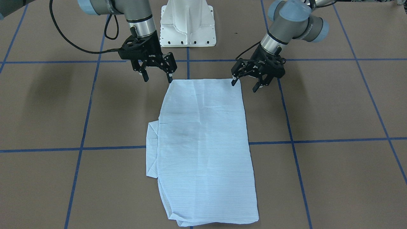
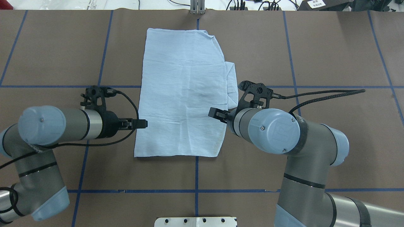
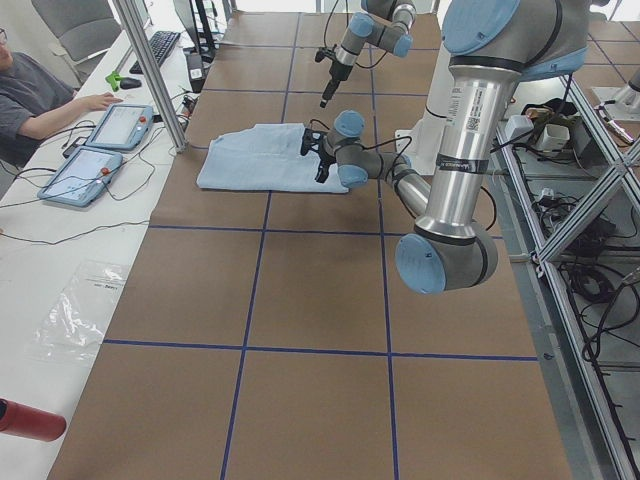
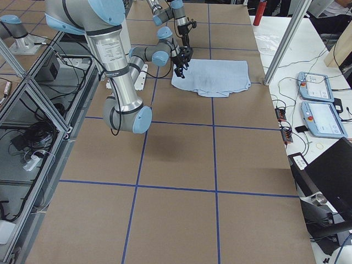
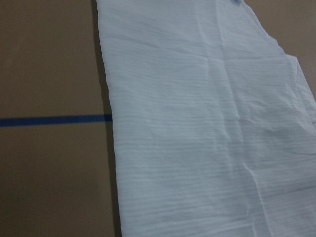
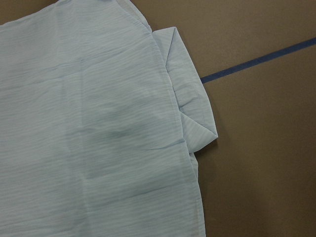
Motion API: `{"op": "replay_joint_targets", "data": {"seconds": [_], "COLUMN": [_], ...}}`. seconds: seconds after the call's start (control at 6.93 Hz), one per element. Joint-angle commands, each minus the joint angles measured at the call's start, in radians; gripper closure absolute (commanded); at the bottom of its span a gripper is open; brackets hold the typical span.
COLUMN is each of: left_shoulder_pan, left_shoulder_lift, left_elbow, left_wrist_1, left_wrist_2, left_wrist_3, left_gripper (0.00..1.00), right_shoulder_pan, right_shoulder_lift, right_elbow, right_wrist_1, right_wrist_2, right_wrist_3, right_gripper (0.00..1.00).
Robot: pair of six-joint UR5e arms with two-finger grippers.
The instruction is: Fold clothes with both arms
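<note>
Pale-blue shirt (image 1: pixel 203 143) of thin, finely striped cloth is lying flat in the middle of the brown matte table (image 1: pixel 334 105). You are seeing it folded into a long, roughly rectangular panel running away from the robot. Soft creases are crossing its surface: one is running lengthwise down the middle, and a few shorter ones are cutting across. On the robot's right side a small folded flap (image 1: pixel 152 149) with angled corners is sticking out past the panel's long edge and lying flat on the table. Narrow blue tape lines (image 1: pixel 318 140) are dividing the table into squares, and one of them is passing under the cloth.

You are watching two black two-finger grippers hanging at the end of the shirt closest to the robot, one on each side. The right gripper (image 1: pixel 158 79), on its grey-metal arm with light-blue joint caps, is holding its fingers spread wide and gripping nothing, just beside the corner on its side. The left gripper (image 1: pixel 244 86) is likewise keeping its fingers apart. One fingertip is sitting right at the cloth's corner, though you cannot tell whether it is touching. Behind them a white metal pedestal (image 1: pixel 187 25) is standing between the two arms.
</note>
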Motion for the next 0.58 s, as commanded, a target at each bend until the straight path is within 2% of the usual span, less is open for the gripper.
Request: {"op": "replay_joint_targets", "data": {"seconds": [0.0, 0.14, 0.43], "left_shoulder_pan": [0.088, 0.100, 0.106], "left_shoulder_lift": [0.002, 0.002, -0.001], "left_elbow": [-0.003, 0.005, 0.008], "left_wrist_1": [0.094, 0.097, 0.114], "left_wrist_2": [0.070, 0.088, 0.090], "left_wrist_3": [-0.068, -0.068, -0.068], "left_gripper": [0.00, 0.02, 0.28], "right_shoulder_pan": [-0.003, -0.003, -0.003], "right_shoulder_lift": [-0.001, -0.001, -0.001], "right_elbow": [0.000, 0.000, 0.000], "right_wrist_1": [0.001, 0.001, 0.001], "right_wrist_2": [-0.007, -0.008, -0.007], "right_wrist_3": [0.012, 0.012, 0.011], "right_gripper": [0.00, 0.00, 0.00]}}
